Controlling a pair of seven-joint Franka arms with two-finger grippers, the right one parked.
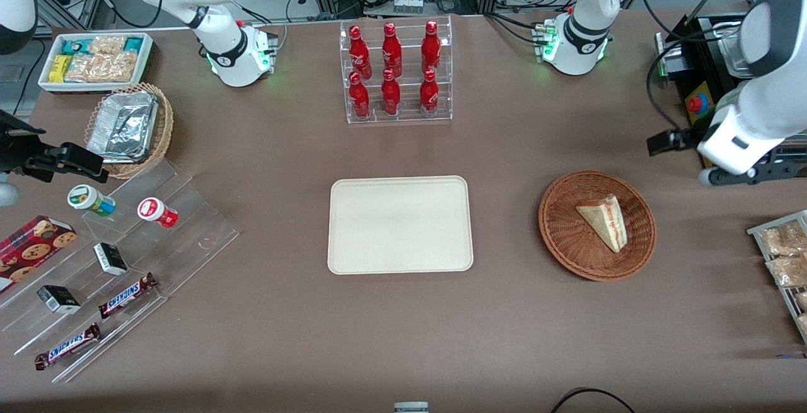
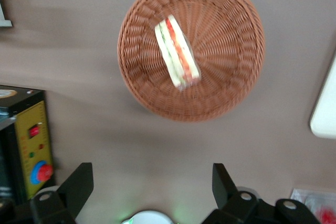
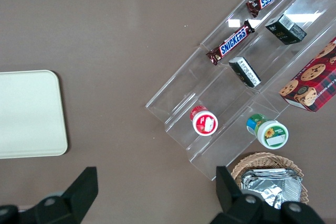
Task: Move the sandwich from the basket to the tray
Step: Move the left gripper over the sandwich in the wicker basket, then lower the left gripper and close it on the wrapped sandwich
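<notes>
Wicker basket [image 1: 561, 236] holds sandwich [image 1: 605, 221]; fingers [image 2: 80, 183] spread, cropped.

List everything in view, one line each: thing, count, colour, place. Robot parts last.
sandwich: 1, tan with red and green filling, lying in the basket
basket: 1, reddish-brown wicker, toward the working arm's end
tray: 1, cream, mid-table
bottles: 6, red, in a clear rack farther from the front camera than the tray
foil container: 1, silver, in a lighter wicker basket toward the parked arm's end
white bin: 1, holding snack packets, beside the foil container
chocolate bars: 2, brown, on a clear stepped stand
cups: 2, one red-lidded, one green-lidded, on the stand
small boxes: 2, dark, on the stand
cookie box: 1, red, on the stand
gripper: 1, black fingers, open, raised above the table beside the basket
</notes>
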